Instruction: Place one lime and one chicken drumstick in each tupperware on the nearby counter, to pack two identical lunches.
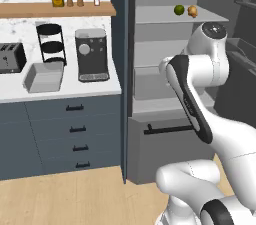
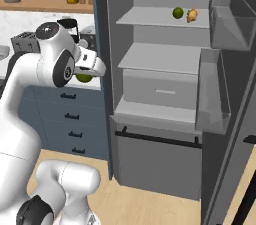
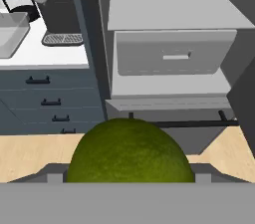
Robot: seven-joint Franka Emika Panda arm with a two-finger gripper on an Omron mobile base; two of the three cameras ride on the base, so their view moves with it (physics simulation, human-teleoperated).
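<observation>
My gripper (image 2: 86, 75) is shut on a glossy green lime (image 2: 83, 78), held in the air in front of the open fridge, beside the counter's right end. That lime (image 3: 129, 151) bulges large between the fingers in the hand view. A second lime (image 1: 179, 10) and a golden-brown chicken drumstick (image 1: 192, 11) lie side by side on the fridge's top shelf. The rectangular light-grey tupperware (image 1: 44, 77) sits with nothing in it on the white counter (image 1: 15, 96), left of the coffee machine.
A coffee machine (image 1: 92, 55), a black tiered rack (image 1: 51, 44) and a toaster (image 1: 11, 57) stand on the counter. Jars line the wooden shelf (image 1: 55, 9). The fridge door (image 2: 220, 69) with its clear bins stands open on the right.
</observation>
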